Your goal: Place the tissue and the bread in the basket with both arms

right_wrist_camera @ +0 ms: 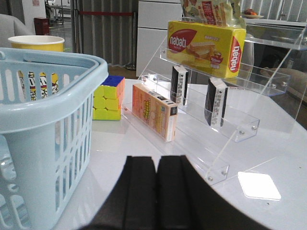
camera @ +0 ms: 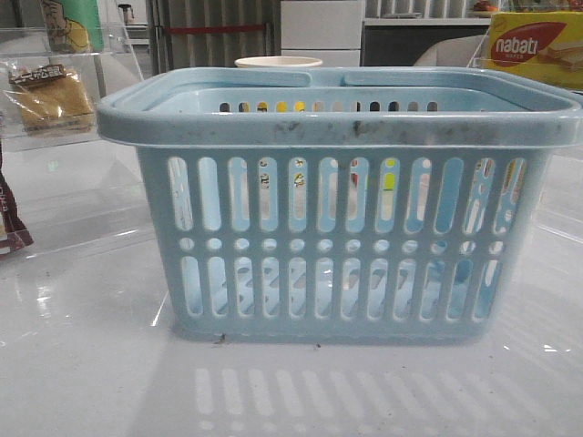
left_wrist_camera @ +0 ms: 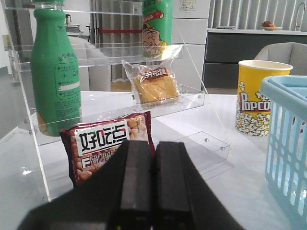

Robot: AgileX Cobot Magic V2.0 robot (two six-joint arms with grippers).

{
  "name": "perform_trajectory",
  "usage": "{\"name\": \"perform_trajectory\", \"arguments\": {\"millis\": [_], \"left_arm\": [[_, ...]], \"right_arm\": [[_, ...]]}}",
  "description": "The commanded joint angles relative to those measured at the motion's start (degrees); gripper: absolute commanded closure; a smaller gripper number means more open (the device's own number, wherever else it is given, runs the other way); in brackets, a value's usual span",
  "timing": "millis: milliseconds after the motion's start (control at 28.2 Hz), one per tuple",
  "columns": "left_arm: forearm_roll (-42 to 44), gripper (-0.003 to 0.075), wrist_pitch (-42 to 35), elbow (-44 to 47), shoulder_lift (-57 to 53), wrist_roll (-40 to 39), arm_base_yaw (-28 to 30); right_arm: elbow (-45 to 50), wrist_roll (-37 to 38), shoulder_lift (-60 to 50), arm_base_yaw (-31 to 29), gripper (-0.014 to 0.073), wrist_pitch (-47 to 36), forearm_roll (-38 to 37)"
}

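The light-blue basket [camera: 339,128] stands mid-table and looks empty through its slots. It also shows in the left wrist view [left_wrist_camera: 287,125] and the right wrist view [right_wrist_camera: 47,76]. The bread [left_wrist_camera: 154,85], golden-brown in clear wrap, leans on a clear shelf at the left [camera: 51,96]. Two small blackish tissue packs [right_wrist_camera: 178,84] [right_wrist_camera: 216,101] stand upright on the right clear shelf. My left gripper [left_wrist_camera: 153,149] is shut and empty, short of a maroon packet below the bread. My right gripper [right_wrist_camera: 157,162] is shut and empty, beside the basket and short of the shelf. Neither shows in the front view.
Left acrylic rack [left_wrist_camera: 96,100] holds green bottles [left_wrist_camera: 55,72] and a maroon snack packet [left_wrist_camera: 108,143]. A popcorn cup [left_wrist_camera: 259,96] stands behind the basket. Right acrylic rack [right_wrist_camera: 230,134] holds a nabati box [right_wrist_camera: 204,45] and an orange box [right_wrist_camera: 154,111]; a Rubik's cube [right_wrist_camera: 109,98] sits beside it.
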Motion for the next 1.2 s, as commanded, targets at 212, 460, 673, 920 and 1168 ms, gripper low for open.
{"name": "perform_trajectory", "arguments": {"millis": [212,460,673,920,1168], "left_arm": [[-0.35,0.0627,-5.07,0.34,-0.91,-0.29,-0.43],[-0.35,0.0627,-5.07,0.34,-0.91,-0.29,-0.43],[-0.35,0.0627,-5.07,0.34,-0.91,-0.29,-0.43],[-0.35,0.0627,-5.76,0.34,-0.91,-0.29,-0.43],[-0.35,0.0627,-13.0,-0.2,-0.91,-0.29,-0.43]], "right_arm": [[-0.33,-0.21,-1.14,-0.3,0.0538,-5.27,-0.24],[-0.33,-0.21,-1.14,-0.3,0.0538,-5.27,-0.24],[-0.33,-0.21,-1.14,-0.3,0.0538,-5.27,-0.24],[-0.33,-0.21,-1.14,-0.3,0.0538,-7.78,-0.24],[-3.14,-0.21,-1.14,-0.3,0.0538,-11.47,0.93]]}}
